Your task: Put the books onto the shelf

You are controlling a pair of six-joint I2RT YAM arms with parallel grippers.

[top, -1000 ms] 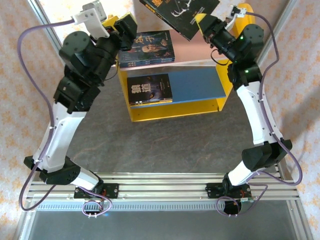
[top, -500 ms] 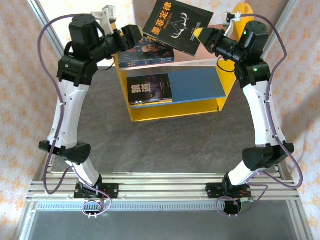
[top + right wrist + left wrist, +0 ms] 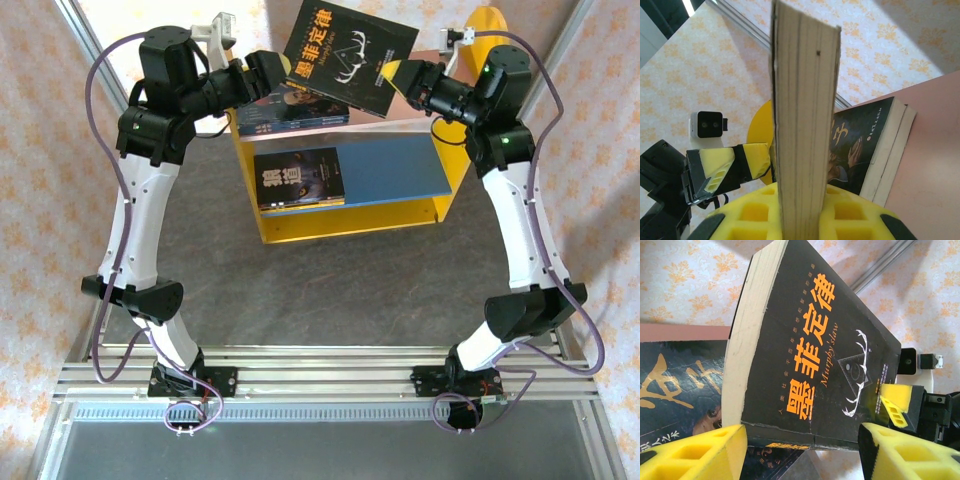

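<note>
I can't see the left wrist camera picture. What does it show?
A black book with orange Chinese characters and white antlers hangs tilted in the air, pinched at one corner by the right gripper. The left gripper's open yellow fingers frame its near edge, and another book lies on the pink board behind.

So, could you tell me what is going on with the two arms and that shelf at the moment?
The right hand grips a black antler-cover book, tilted in the air above the pink upper board of the shelf. The left hand is open, its fingers either side of the book's far edge. Two books lie stacked on the pink board, one book on the blue lower board.
</note>
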